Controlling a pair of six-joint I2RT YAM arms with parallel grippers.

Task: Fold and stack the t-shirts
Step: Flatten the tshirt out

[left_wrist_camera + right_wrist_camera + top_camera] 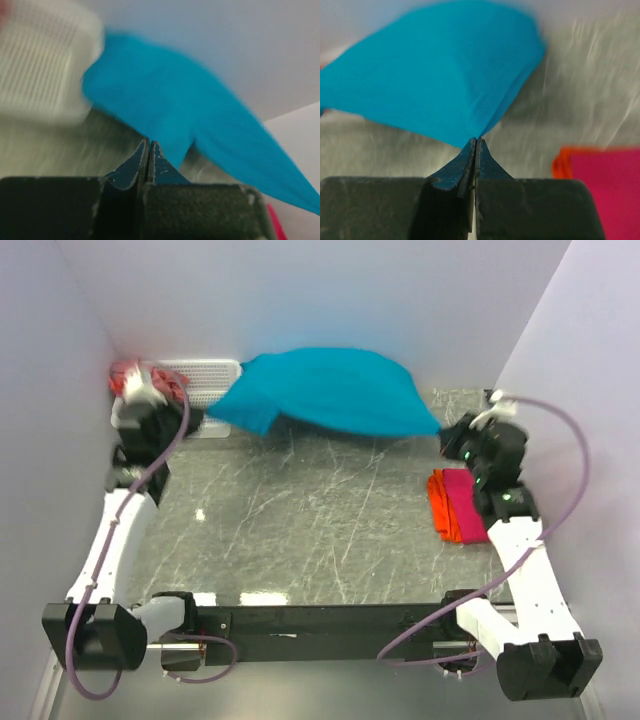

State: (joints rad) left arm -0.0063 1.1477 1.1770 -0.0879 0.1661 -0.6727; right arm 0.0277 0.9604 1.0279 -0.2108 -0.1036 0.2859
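Left gripper (149, 144): fingers pressed together, pinching one corner of the teal shirt (330, 390).
Right gripper (475, 141): clamped tight on the opposite corner.
Teal shirt: stretched between both grippers over the far side of the table (300, 520).
Magenta shirt (468, 502): folded, lying on the orange shirt (438, 508).

Pale plain walls (330, 290) enclose a grey, marble-veined tabletop (300, 510) on three sides; small bright reflections (200, 513) glint near its front edge.

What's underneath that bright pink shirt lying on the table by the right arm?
An orange t-shirt lies under the magenta-pink t-shirt; only its edge peeks out. Whether anything else lies beneath is covered.
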